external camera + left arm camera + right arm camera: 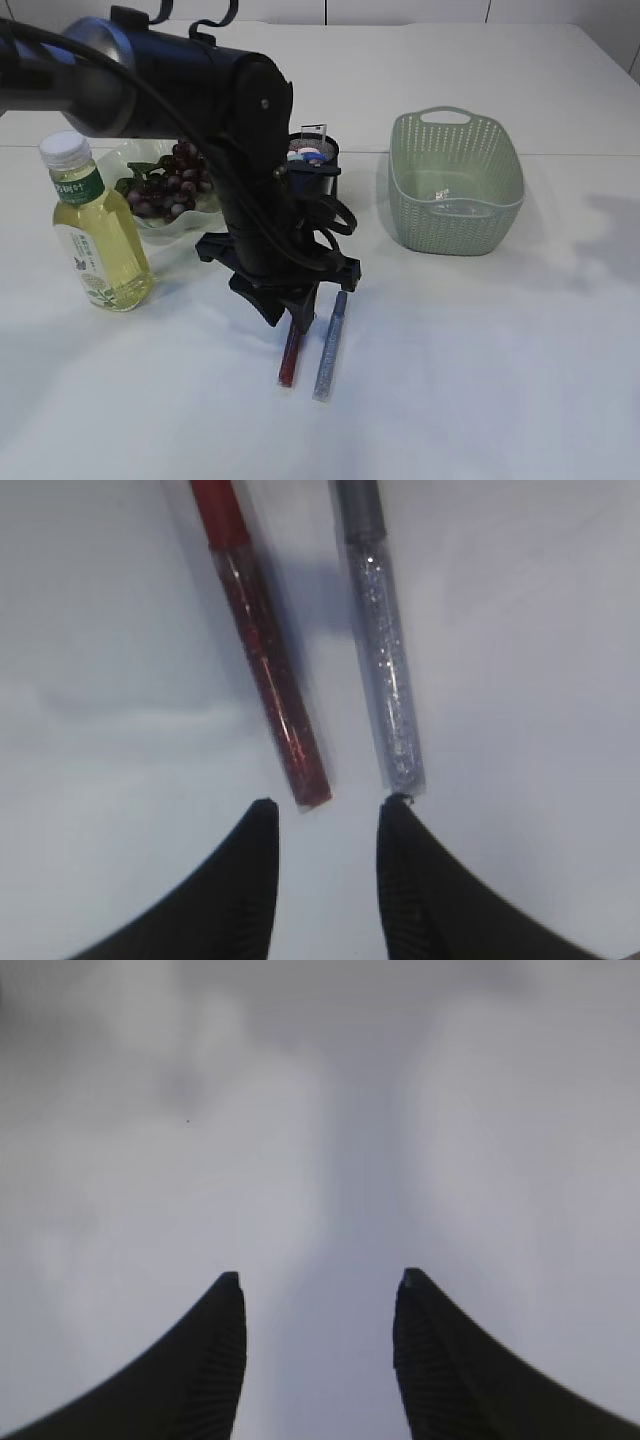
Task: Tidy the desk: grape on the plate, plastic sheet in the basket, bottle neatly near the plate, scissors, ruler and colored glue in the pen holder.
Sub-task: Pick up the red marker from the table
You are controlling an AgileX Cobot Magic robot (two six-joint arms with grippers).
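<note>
Two glitter glue tubes lie nearest on the white table (500, 380), a red one (290, 358) and a silver one (329, 350), side by side and apart, with my left gripper (325, 810) just above their ends, jaws narrowly parted and holding nothing. Behind them I see the black mesh pen holder (318, 172), the purple grapes (168, 182) on the pale green plate (135, 160), the clear bottle of yellow liquid (95, 235) left of it, and the green plastic basket (455, 185) to the right. My right gripper (318, 1285) stands open, empty, over blurred bare surface.
</note>
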